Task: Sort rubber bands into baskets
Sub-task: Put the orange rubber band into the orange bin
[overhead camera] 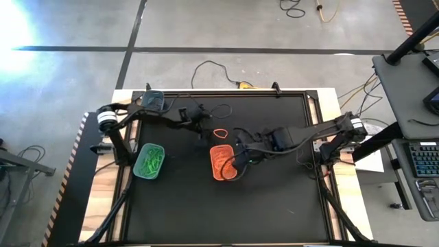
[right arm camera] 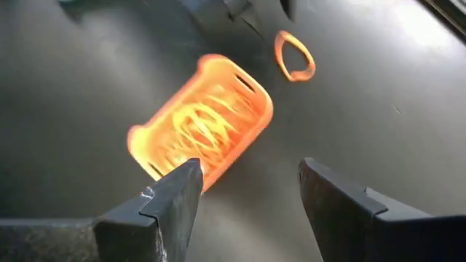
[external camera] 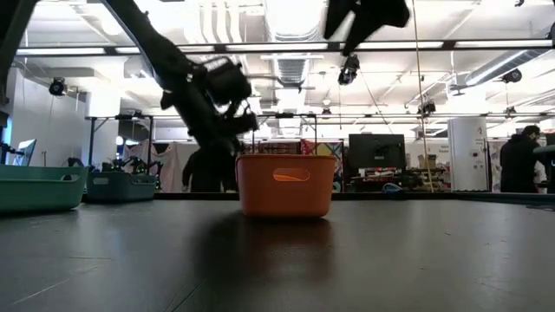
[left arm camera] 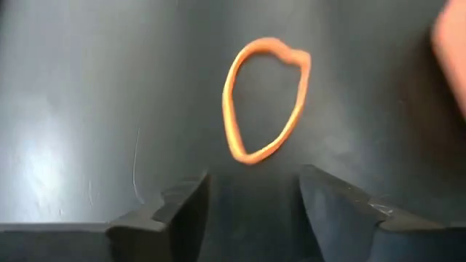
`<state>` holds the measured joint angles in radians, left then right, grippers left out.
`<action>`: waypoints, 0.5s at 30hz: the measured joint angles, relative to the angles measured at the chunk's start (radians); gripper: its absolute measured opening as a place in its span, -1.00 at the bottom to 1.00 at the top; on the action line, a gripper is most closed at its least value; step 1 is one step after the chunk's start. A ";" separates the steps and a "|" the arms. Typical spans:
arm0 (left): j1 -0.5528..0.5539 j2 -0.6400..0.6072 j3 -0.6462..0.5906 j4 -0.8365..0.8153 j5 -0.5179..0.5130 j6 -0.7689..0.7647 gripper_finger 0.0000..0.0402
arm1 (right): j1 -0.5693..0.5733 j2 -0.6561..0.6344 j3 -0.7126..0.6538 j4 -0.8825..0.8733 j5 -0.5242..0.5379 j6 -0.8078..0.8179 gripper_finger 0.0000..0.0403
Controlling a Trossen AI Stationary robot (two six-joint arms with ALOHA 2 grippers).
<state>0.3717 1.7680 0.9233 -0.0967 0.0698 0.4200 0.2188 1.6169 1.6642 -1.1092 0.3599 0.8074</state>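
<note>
Rubber bands: one orange rubber band (overhead camera: 220,132) lies loose and flat on the black counter (overhead camera: 274,199), just beyond the far end of the orange basket (overhead camera: 223,162); orange bands fill that basket, and green bands lie in the light teal-green basket (overhead camera: 149,161).
Left wrist view: the loose loop (left arm camera: 266,100) sits just ahead of the left claw (left arm camera: 253,207), whose fingers stand parted with nothing between them; the band touches neither finger.
Right wrist view: here the orange basket (right arm camera: 202,124), its tangle of bands and the loose loop (right arm camera: 294,56) just beside it appear together; the right claw (right arm camera: 247,196) hangs above the basket's near end, fingers released and bare.
High view: the sole picture giving the layout; the left claw (overhead camera: 204,125) reaches in from the left just beside the loop, the right claw (overhead camera: 241,156) hangs at the orange basket's right edge, and the dark grey-teal basket (overhead camera: 153,102) sits at the far left corner.
Low view: the orange basket (external camera: 285,184) stands mid-counter with a dark arm coming down behind it; the light teal-green basket (external camera: 39,188) and the dark grey-teal basket (external camera: 121,185) line the left edge. The loose loop cannot be made out here.
Background: a person (external camera: 520,159) stands in the room at far right.
</note>
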 joint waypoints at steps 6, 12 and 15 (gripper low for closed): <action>0.026 0.055 0.000 0.035 0.003 -0.010 0.24 | -0.007 -0.063 -0.071 -0.120 0.034 0.101 0.10; 0.028 0.094 0.000 0.102 0.072 -0.025 0.35 | -0.014 -0.193 -0.281 -0.065 0.026 0.207 0.10; 0.028 0.114 0.002 0.115 0.086 -0.112 0.31 | -0.006 -0.277 -0.404 -0.014 0.026 0.276 0.10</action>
<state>0.3992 1.8821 0.9253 0.0184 0.1560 0.3075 0.2124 1.3401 1.2606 -1.1232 0.3856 1.0830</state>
